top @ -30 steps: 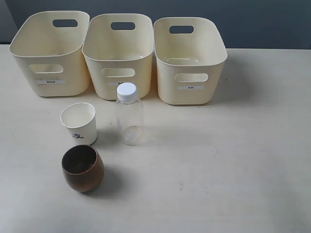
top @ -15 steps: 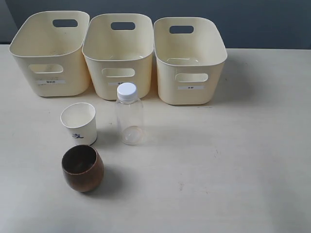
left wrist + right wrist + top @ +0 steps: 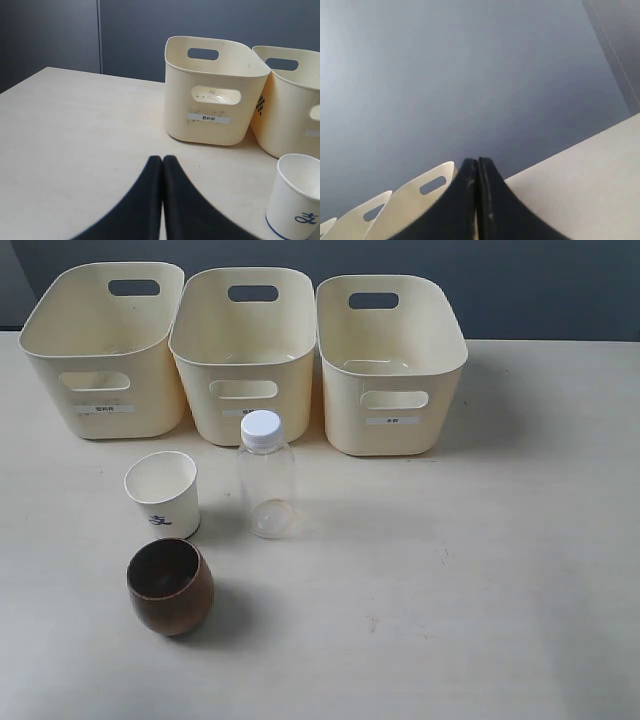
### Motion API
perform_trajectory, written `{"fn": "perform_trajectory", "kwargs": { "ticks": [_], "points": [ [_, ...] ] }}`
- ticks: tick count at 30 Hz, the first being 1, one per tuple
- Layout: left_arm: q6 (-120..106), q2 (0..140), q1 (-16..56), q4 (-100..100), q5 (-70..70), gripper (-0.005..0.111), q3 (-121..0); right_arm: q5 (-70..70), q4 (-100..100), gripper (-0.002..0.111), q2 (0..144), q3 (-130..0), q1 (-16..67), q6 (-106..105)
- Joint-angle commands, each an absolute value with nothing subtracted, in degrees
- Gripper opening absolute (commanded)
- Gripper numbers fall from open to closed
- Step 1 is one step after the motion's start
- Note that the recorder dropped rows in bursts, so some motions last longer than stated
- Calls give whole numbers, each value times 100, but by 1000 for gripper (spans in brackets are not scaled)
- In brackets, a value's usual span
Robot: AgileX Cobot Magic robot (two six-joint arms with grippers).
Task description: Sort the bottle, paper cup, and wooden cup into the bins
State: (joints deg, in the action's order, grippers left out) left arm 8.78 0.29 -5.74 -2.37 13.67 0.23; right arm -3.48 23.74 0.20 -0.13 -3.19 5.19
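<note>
While closed, both tools (image 3: 162, 162) (image 3: 478, 165) empty.

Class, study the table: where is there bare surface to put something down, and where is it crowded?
Bare: the table right of the bottle and in front of the right bin, and the near strip beside the wooden cup. Crowded: the paper cup, wooden cup and bottle cluster before the left bin and middle bin.

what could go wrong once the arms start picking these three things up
The paper cup, wooden cup and bottle stand close together, so a claw reaching for one may knock over another. The clear bottle is tall and narrow, so it may tip easily. The bins look alike, so a mis-sort is possible.
</note>
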Motion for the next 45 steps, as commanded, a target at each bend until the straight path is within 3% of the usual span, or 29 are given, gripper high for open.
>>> {"fn": "perform_trajectory", "kwargs": {
  "ticks": [1, 7, 18, 29, 45],
  "points": [
    [887, 0, -554, -243, 1324, 0, 0, -578, 2432, -1, 0, -285, -339, 505],
    [887, 0, -554, -243, 1324, 0, 0, -782, 2141, -1, 98, -1105, -339, 505],
    [887, 0, -554, -243, 1324, 0, 0, 866, 1071, -1, 2230, -3290, -239, -122],
    [887, 0, -554, -243, 1324, 0, 0, 2817, 3010, -1, 4993, -5243, 1173, -3587],
    [887, 0, -554, -243, 1324, 0, 0, 1091, 2998, -1, 8058, -5354, 3320, -4238]
  ]
}}
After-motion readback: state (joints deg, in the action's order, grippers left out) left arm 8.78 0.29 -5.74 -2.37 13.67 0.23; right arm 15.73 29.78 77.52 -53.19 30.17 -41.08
